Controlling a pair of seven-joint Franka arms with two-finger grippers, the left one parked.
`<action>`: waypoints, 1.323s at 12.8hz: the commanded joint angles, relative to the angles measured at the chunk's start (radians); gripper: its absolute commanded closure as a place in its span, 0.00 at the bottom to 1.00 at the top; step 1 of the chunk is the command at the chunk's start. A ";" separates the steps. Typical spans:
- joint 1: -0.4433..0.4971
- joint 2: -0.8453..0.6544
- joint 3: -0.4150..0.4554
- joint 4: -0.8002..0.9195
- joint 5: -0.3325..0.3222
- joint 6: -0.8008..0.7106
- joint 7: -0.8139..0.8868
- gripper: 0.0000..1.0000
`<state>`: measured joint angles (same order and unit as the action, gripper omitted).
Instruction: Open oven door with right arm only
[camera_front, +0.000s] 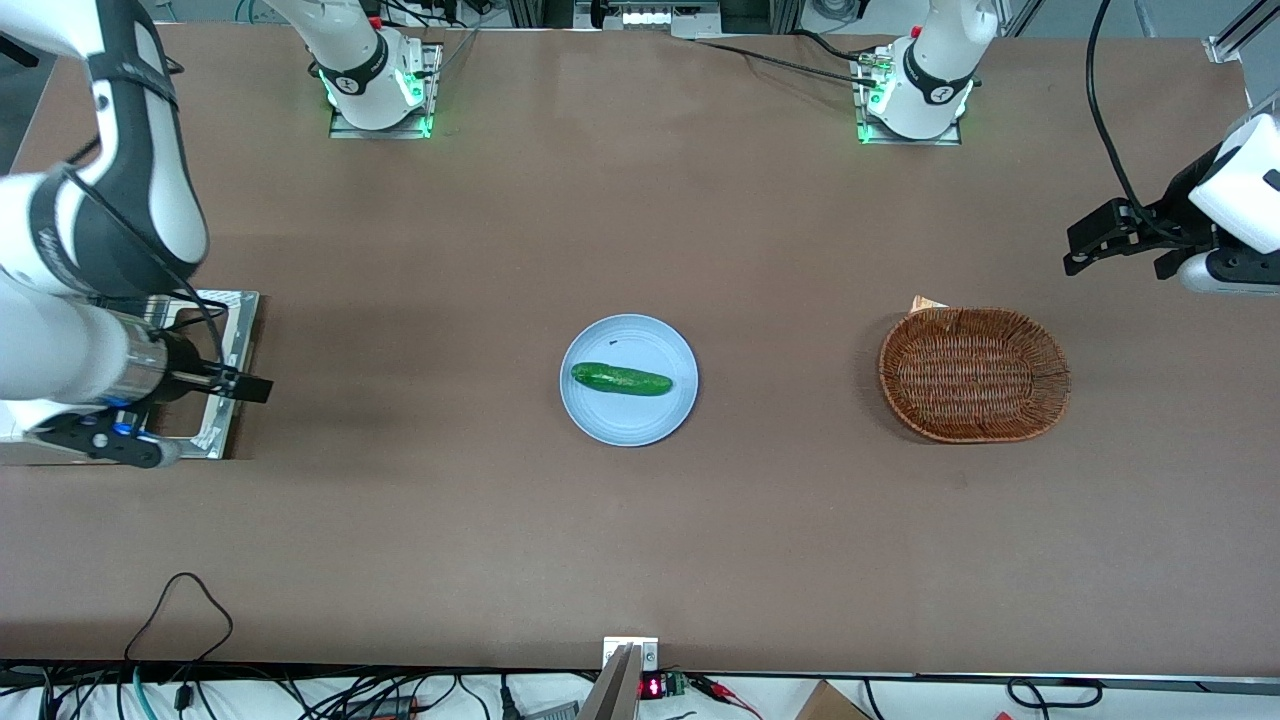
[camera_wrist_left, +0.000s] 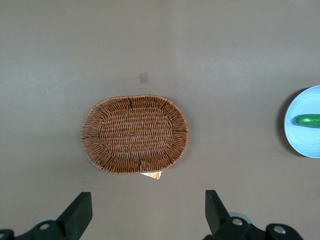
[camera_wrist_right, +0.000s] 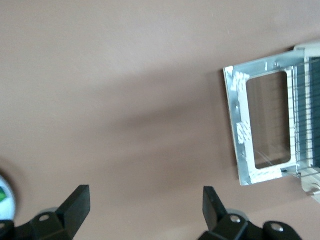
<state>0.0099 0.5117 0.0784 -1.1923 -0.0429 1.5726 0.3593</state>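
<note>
Door state: the silver-grey metal-framed oven door with the glass window (camera_wrist_right: 263, 120) is seen lying flat, folded down on the brown bench (camera_front: 640, 520) in front of the small white toaster oven (camera_wrist_right: 311, 115); the task is judged nearly done.
End effector: the black two-finger end effector (camera_wrist_right: 145, 210) is spread wide and holds nothing; it hangs above the bench, near the open door.
Risk: if the arm is lowered or swung carelessly, the door could be struck and the light oven pushed.
Surroundings: the pale blue round plate (camera_front: 628, 420) with the green cucumber (camera_front: 621, 379) and the brown oval wicker basket (camera_front: 975, 374) are well apart.
Obstruction: none is seen.
</note>
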 joint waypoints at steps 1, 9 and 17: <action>-0.022 0.014 -0.009 0.066 0.105 -0.020 -0.023 0.00; -0.081 -0.488 -0.003 -0.575 0.187 0.235 -0.278 0.00; -0.087 -0.518 -0.009 -0.514 0.118 0.020 -0.285 0.00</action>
<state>-0.0685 -0.0102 0.0650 -1.7235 0.0833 1.6134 0.1065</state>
